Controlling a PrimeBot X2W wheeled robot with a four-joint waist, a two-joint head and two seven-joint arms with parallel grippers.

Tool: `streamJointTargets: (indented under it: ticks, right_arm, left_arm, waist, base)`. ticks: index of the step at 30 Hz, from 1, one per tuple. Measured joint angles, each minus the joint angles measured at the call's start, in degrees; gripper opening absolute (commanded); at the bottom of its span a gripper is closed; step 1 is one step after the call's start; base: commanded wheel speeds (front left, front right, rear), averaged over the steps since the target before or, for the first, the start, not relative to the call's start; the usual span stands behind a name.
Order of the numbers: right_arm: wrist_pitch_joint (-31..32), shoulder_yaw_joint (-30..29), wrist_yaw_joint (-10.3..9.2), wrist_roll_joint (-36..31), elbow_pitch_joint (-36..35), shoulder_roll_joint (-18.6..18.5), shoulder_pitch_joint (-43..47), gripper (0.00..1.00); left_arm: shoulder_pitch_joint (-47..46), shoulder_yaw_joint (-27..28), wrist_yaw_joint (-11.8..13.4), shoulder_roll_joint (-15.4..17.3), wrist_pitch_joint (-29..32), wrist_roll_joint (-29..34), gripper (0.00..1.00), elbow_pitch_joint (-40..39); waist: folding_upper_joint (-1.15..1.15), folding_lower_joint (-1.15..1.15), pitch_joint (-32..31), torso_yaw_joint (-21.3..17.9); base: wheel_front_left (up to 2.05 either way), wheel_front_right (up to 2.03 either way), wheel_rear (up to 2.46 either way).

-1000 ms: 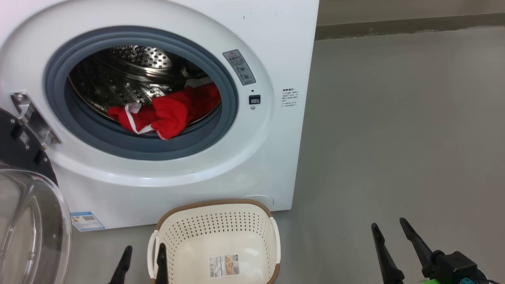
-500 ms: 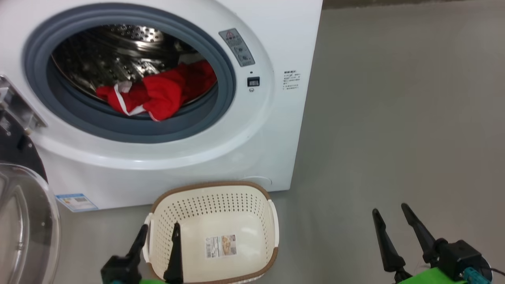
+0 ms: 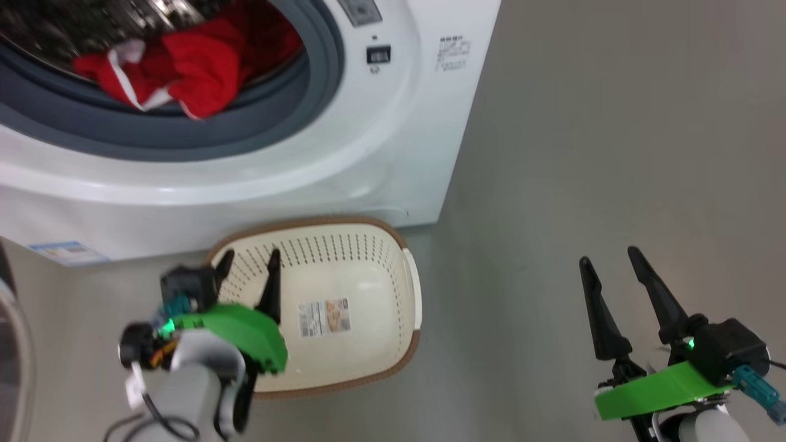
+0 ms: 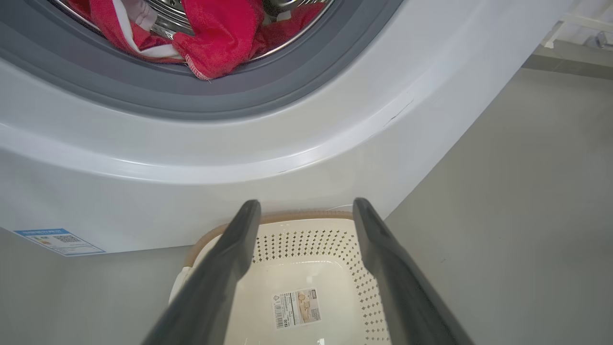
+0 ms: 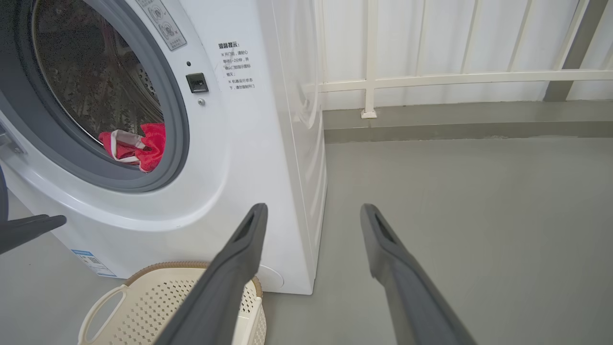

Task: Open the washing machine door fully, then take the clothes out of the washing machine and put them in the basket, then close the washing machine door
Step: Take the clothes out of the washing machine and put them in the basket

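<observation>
Grey concrete floor [image 3: 614, 153] runs back to a white railing [image 5: 455, 76] along its far edge. On it stands the washing machine [image 3: 381, 153]. The head view cuts off its top and left side above the lower arc of the grey gasket [image 3: 184, 138]. The clothes [image 3: 184, 73], red with white trim, lie bunched at the drum's front lip, one fold hanging onto the gasket; how far back they reach is hidden. The washing machine door [image 3: 13, 368] is swung open, a pale blurred sliver of glass at the picture's left edge. The basket [image 3: 344, 245] sits on the floor just before the machine's front, with a paper sticker [image 3: 324, 317] on its bottom, the print too small to read. The left gripper [image 3: 252, 253] hovers over the basket's left end, fingers spread and empty, and its green-covered wrist hides the basket's near left corner. The right gripper [image 3: 608, 256] hangs over bare floor well to the right, fingers likewise parted, grasping nothing.
</observation>
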Motion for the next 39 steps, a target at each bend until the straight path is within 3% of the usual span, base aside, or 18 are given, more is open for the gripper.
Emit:
streamJointTargets:
  ticks: [9,25,39]
  right_arm:
    - [0.0,0.31,0.0,1.11,-0.07,-0.04,-3.37,1.0]
    - [-0.01,3.88,0.0,4.37,0.3,-0.12,-9.08,1.0]
    - [-0.01,7.02,0.0,7.26,1.14,-0.19,-12.2,1.0]
  left_arm:
    - [-14.29,2.52,-1.0,0.66,-1.12,-1.74,1.0,8.16]
    - [-36.35,6.49,-0.33,8.14,-4.98,-1.66,1.0,16.97]
    - [-48.2,7.93,-1.0,13.97,1.21,-2.66,1.0,24.81]
  waist:
    - [0.0,0.0,6.76,-1.71]
    - [0.0,0.0,14.01,-6.41]
    - [0.0,0.0,18.08,-11.5]
  base:
    - [0.0,0.0,0.0]
    - [0.0,0.0,0.0]
    - [0.0,0.0,0.0]
